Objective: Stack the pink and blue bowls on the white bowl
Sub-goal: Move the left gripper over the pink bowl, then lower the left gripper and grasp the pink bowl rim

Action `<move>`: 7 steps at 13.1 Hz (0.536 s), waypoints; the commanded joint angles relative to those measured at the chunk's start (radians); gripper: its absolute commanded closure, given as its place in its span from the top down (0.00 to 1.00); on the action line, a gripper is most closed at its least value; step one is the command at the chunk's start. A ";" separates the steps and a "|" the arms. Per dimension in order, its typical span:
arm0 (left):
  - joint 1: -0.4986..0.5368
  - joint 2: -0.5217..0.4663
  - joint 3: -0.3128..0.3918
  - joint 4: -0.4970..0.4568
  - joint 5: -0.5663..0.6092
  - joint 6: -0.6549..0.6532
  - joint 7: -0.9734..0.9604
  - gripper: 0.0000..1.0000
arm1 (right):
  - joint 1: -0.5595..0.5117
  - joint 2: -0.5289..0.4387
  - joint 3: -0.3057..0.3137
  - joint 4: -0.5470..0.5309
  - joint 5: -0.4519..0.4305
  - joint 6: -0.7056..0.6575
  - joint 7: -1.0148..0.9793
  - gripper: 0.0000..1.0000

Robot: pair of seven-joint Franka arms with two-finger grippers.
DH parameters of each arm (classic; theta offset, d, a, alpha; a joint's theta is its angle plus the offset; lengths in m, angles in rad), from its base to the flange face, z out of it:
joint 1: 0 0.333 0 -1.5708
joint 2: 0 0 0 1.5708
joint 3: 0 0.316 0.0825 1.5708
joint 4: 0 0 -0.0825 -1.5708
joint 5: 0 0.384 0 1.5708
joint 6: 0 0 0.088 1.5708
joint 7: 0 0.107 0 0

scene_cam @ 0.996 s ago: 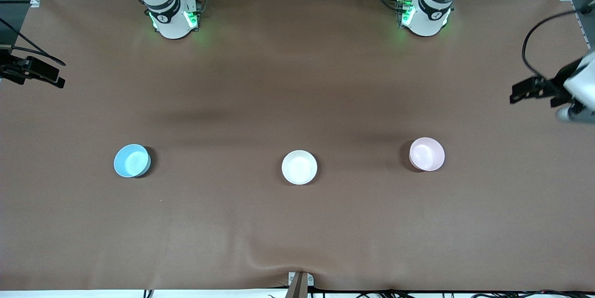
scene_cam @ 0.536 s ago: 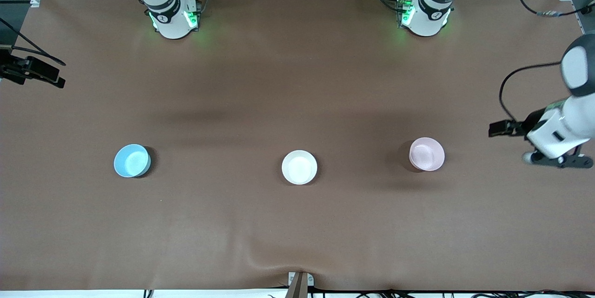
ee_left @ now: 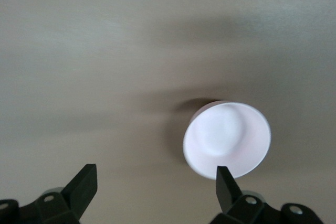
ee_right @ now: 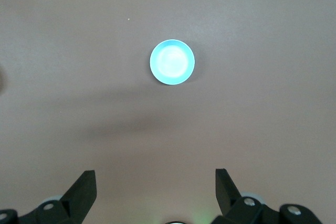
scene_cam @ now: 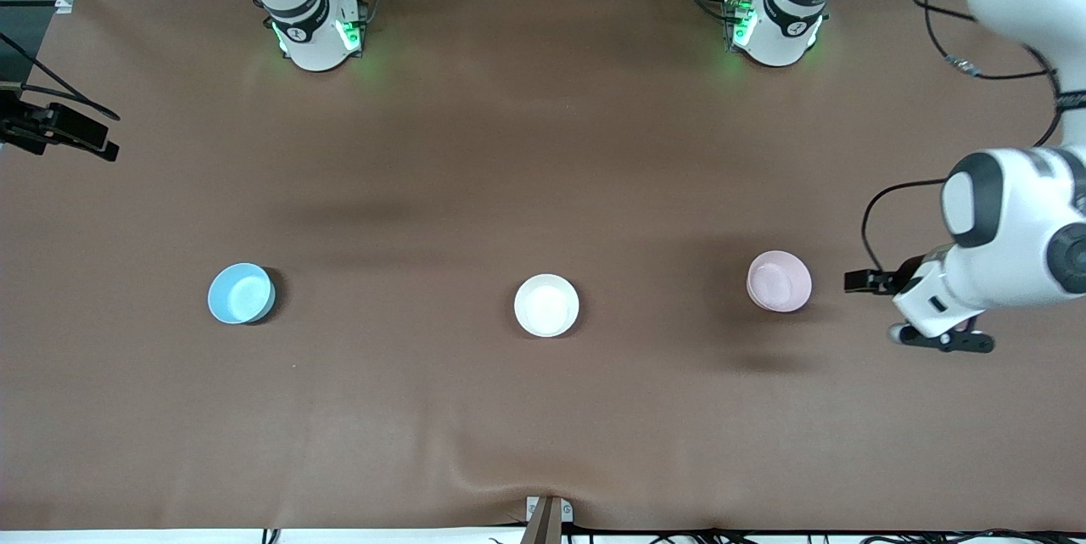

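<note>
Left gripper first: its two black, wedge-shaped fingers stand wide apart with nothing between them, hanging in the air over the brown table cover toward the left arm's end, just beside the pink bowl. In the left wrist view that bowl is a smooth, glossy round shell of pale rose, one fingertip overlapping its rim in the picture, though the front view shows the gripper clear of it.

Right gripper next: same black wedge fingers, also spread wide and empty, high above the table. The right arm waits there. Below it sits the blue bowl, a small shiny sky-blue disc with a bright centre.

Out across the table, the three bowls sit in a row, well apart, all upright, all the same round shape and size. The blue bowl is toward the right arm's end. The white bowl sits in the middle, glossy and plain, a touch nearer the front camera than the pink one. The cover is matte brown, with a soft wrinkle at its near edge.
</note>
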State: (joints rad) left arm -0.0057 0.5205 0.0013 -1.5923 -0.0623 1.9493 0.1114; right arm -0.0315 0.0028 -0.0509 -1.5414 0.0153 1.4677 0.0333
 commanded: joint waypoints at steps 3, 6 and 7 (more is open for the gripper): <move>-0.028 0.067 0.003 -0.060 -0.053 0.179 -0.010 1.00 | -0.002 -0.015 0.003 -0.012 -0.005 0.005 -0.007 1.00; -0.043 0.090 0.003 -0.127 -0.051 0.255 -0.009 1.00 | -0.001 -0.015 0.003 -0.012 -0.005 0.006 -0.006 1.00; -0.053 0.066 0.003 -0.152 -0.051 0.249 -0.006 1.00 | -0.001 -0.014 0.003 -0.011 -0.005 0.008 -0.006 1.00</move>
State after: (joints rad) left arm -0.0394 0.6308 0.0004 -1.6886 -0.1016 2.1815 0.1110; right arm -0.0315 0.0028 -0.0506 -1.5415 0.0153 1.4699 0.0333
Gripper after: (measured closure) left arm 0.000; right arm 0.000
